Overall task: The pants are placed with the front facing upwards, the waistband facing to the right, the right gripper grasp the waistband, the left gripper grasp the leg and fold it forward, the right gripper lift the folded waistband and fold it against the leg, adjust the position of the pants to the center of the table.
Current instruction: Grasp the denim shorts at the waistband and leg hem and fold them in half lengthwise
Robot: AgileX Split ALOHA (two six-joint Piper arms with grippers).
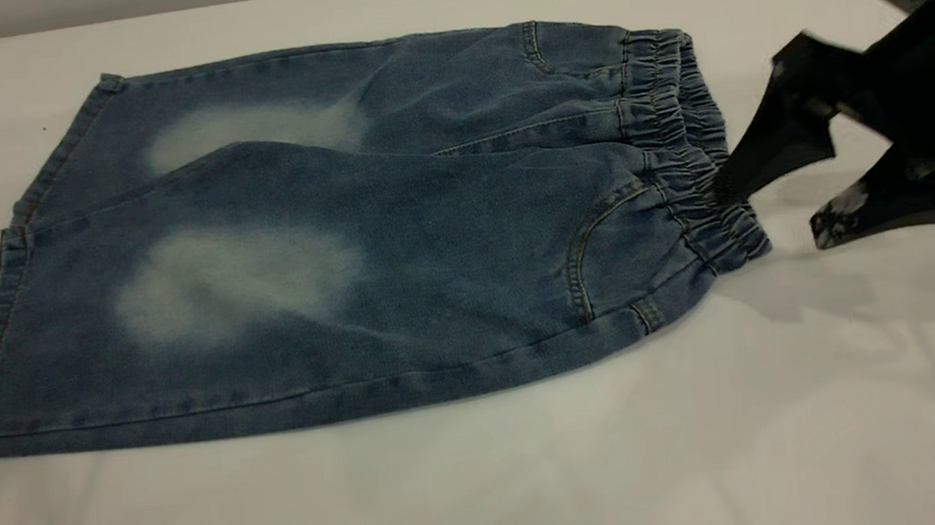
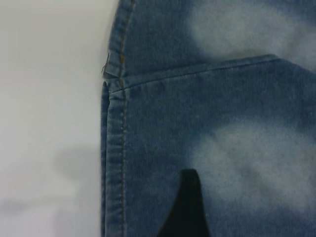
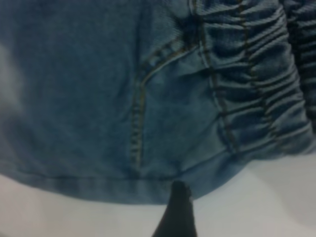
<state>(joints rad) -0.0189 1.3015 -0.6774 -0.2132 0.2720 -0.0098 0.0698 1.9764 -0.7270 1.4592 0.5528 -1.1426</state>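
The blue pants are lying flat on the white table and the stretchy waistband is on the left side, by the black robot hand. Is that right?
Not quite. The waistband is on the right side, not the left; the exterior view shows it. The rest holds: the pants lie flat on the white table, and the right gripper, open, is by the waistband.

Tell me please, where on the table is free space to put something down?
The table is bare along its near edge, below the pants, and in the far strip behind them. It is crowded at the right, where the right gripper stands open at the waistband.
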